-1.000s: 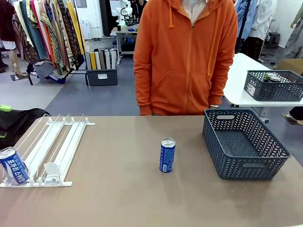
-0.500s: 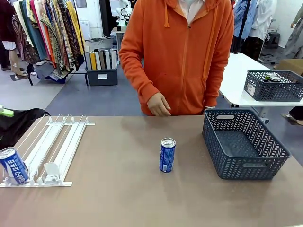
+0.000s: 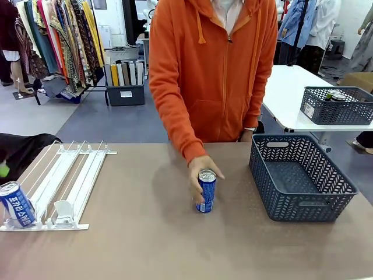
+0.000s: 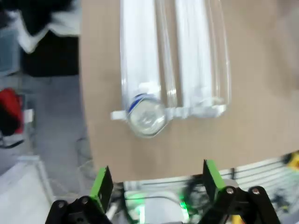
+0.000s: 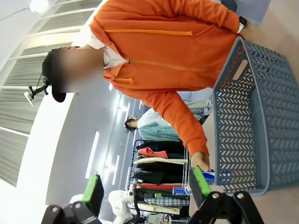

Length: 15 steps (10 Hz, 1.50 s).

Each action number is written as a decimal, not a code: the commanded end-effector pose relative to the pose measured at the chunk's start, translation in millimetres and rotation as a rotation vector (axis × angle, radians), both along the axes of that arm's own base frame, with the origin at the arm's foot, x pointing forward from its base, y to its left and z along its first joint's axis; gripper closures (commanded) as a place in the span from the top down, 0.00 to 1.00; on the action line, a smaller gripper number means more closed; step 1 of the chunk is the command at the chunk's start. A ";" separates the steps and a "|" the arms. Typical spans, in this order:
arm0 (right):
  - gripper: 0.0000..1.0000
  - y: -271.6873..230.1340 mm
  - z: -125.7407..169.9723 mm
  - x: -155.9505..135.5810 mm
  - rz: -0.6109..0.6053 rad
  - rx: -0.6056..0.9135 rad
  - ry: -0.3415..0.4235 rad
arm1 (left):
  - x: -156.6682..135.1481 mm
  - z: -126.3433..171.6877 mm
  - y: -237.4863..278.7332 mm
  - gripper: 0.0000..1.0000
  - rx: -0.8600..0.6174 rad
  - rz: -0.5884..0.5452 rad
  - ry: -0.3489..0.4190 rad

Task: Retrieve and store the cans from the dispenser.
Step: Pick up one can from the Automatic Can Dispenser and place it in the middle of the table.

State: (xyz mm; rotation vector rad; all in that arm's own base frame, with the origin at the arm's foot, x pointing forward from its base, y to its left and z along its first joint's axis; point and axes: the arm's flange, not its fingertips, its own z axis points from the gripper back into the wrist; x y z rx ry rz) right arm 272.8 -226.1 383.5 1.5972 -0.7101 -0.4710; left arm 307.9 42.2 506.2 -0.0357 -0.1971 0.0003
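Observation:
A blue can (image 3: 206, 191) with white lettering stands upright mid-table, and the person's hand (image 3: 196, 175) is wrapped around it. A second blue can (image 3: 16, 204) leans at the front lip of the white dispenser (image 3: 64, 181) at the left. In the left wrist view my left gripper (image 4: 156, 182) hangs open above that can's silver top (image 4: 147, 116) and the dispenser rails (image 4: 196, 60). My right gripper (image 5: 147, 186) is open in the air with nothing between its fingers. It looks at the person, the basket (image 5: 261, 121) and the held can (image 5: 217, 176).
A blue-grey woven-pattern basket (image 3: 300, 175) stands empty at the table's right. The person in an orange hoodie (image 3: 215, 70) leans over the far edge. Behind, a white table carries another basket (image 3: 338, 105). A clothes rack stands far left.
The person's arm came forward and the hand closed round the middle can. The left gripper's green pad at the picture's left edge dropped lower.

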 end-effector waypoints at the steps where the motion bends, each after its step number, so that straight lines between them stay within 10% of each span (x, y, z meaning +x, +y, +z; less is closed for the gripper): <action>1: 1.00 -0.3 4.9 -2.2 0.011 0.008 0.008 | 4.7 -21.4 -12.6 1.00 0.114 -0.045 0.044; 6: 1.00 -0.3 4.9 -2.2 0.011 0.008 0.008 | 8.9 -11.1 -19.3 1.00 0.095 -0.046 0.037; 15: 1.00 -0.3 4.9 -2.2 0.011 0.008 0.008 | 51.6 -100.3 -11.4 1.00 0.041 0.026 0.149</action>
